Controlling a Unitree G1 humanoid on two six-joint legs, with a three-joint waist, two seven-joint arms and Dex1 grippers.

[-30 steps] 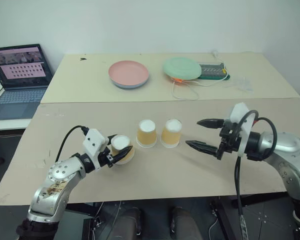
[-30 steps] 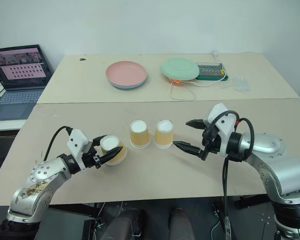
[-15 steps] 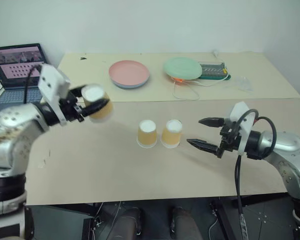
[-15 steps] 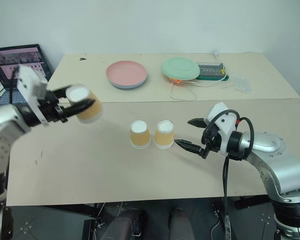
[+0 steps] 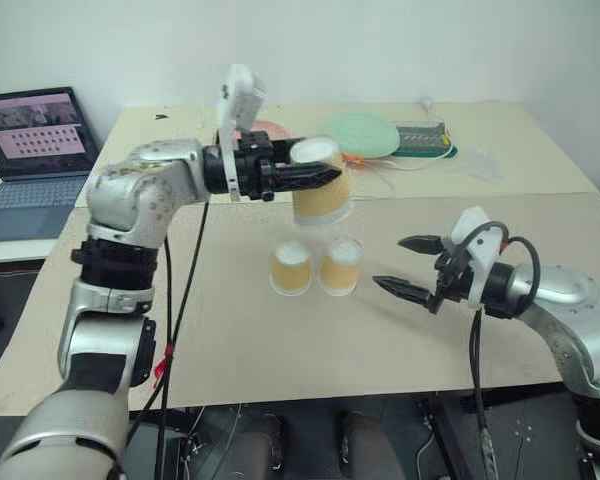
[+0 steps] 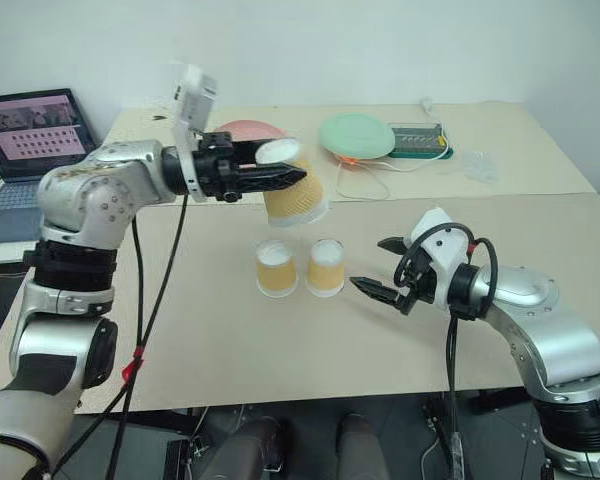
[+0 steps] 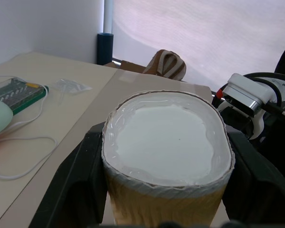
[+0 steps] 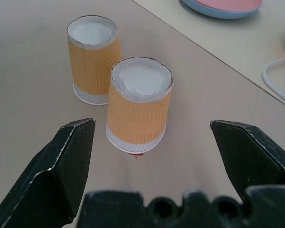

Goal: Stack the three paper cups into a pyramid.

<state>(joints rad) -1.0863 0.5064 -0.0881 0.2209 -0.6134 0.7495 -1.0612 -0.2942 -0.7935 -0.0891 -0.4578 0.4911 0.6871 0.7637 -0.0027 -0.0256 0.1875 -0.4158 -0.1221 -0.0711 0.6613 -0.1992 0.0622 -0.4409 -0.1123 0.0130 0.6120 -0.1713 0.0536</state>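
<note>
The left arm has swung up from the table's (image 5: 180, 350) near edge and now reaches level across it. The left gripper (image 5: 315, 177) is clamped on a yellow-orange paper cup (image 5: 323, 199), tilted, flat white end up, above the two standing cups (image 5: 315, 267). The right gripper (image 5: 408, 267) waits just beside them, fingers spread.

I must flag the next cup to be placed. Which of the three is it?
On the near table, two paper cups stand upside down, side by side. The third cup is above them, off the table, clamped in the left gripper.
</note>
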